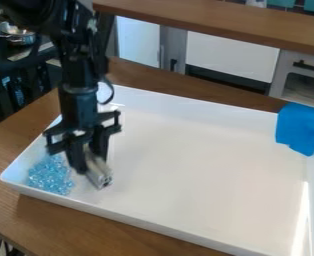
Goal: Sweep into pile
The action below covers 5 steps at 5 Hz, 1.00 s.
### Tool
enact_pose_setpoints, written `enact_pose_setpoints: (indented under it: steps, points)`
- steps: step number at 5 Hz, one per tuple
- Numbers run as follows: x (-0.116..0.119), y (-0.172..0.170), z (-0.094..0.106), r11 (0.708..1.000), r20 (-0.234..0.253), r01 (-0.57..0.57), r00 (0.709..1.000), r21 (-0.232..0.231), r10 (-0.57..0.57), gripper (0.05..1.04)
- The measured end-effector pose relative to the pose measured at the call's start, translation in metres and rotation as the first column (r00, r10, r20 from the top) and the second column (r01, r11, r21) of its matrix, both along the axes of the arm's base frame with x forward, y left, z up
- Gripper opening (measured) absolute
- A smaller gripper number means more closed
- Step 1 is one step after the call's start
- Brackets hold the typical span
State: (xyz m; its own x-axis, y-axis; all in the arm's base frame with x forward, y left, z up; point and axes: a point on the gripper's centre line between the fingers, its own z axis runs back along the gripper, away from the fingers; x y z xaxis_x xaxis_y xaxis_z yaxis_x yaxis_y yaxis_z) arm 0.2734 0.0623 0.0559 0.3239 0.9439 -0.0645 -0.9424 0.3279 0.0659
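- Left in the frame, the black gripper [92, 164] is closed around a silvery metal bar [99, 172], over the white tray [186, 160].
- Small pale-blue pieces [49, 176] lie clustered in the tray's left corner.
- Blue cloth [300, 126] drapes its right rim; wooden table [59, 220] beneath, white cabinet front [232, 56] behind.

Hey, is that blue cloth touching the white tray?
Touching. The camera view shows the blue cloth draped over the white tray at its far right corner.
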Motion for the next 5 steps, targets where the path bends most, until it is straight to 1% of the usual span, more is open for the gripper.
enact_pose_setpoints:
  steps: [1, 2, 3, 5]
  points:
    - [0.019, -0.003, 0.018, 1.0, 0.029, -0.024, 0.999, -0.02, 0.025, 0.382]
    - [0.032, -0.001, 0.011, 0.998, -0.002, -0.057, 0.998, -0.018, 0.057, 0.382]
    - [0.04, 0.002, 0.006, 0.997, -0.017, -0.077, 0.997, -0.02, 0.077, 0.382]
    - [0.051, 0.008, 0.004, 0.993, -0.022, -0.115, 0.993, -0.018, 0.114, 0.382]
